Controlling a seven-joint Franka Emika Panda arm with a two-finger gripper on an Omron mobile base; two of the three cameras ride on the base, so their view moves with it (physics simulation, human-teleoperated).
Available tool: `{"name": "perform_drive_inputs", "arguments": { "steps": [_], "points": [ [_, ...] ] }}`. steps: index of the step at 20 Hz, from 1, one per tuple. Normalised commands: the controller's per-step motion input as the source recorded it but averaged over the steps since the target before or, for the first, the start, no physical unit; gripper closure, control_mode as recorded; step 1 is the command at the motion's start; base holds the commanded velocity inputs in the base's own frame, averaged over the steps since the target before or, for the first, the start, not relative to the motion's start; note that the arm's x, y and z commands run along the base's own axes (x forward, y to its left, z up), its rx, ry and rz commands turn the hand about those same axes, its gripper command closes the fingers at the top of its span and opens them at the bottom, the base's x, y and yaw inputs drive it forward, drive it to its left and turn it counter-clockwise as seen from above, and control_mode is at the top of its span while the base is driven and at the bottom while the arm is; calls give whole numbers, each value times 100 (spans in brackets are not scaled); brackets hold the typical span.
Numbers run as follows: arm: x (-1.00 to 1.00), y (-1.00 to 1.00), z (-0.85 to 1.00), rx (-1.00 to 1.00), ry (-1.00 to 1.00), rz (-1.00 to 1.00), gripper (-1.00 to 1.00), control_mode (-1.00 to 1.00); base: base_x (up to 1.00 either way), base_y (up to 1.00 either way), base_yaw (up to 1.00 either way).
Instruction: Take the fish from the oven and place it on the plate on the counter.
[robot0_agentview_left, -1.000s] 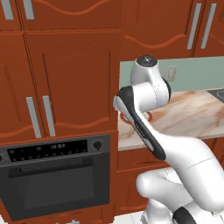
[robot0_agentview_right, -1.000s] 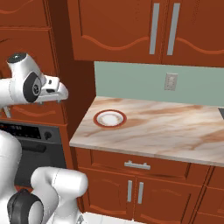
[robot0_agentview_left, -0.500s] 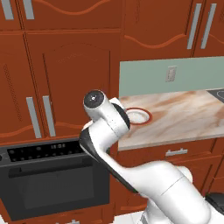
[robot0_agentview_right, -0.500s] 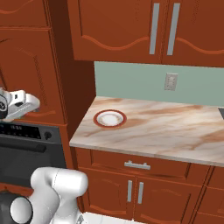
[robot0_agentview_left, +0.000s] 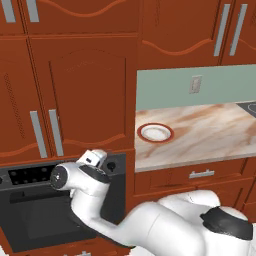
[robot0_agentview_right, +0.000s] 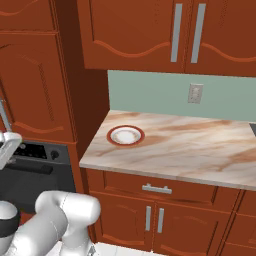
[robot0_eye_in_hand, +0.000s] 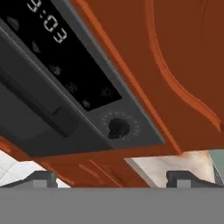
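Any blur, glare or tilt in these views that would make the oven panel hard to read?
Hand view: rolled hard, so the oven runs diagonally and its clock digits lie slanted, slightly soft; knob clear. Left base view: flat light, no glare, arm hides part of the panel. Right base view: sharp, plate evenly lit.

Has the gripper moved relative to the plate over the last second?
Yes. In the left base view the gripper has swung left and down, away from the plate on the counter, and now sits open in front of the oven control panel.
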Motion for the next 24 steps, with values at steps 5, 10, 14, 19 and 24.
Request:
{"name": "perform_drive_inputs", "arguments": {
  "steps": [5, 10, 14, 19, 24],
  "points": [
    [0, 69, -100, -17, -9, 14, -100, -100, 0, 0, 0],
    [0, 84, -98, -17, -9, 19, -100, -100, 0, 0, 0],
    [0, 70, -37, -22, -4, 13, -100, -100, 0, 0, 0],
    [1, 50, -2, -8, 0, 7, -100, -100, 0, 0, 0],
    [14, 23, -1, -5, 3, 7, -100, -100, 0, 0, 0]
  ]
}}
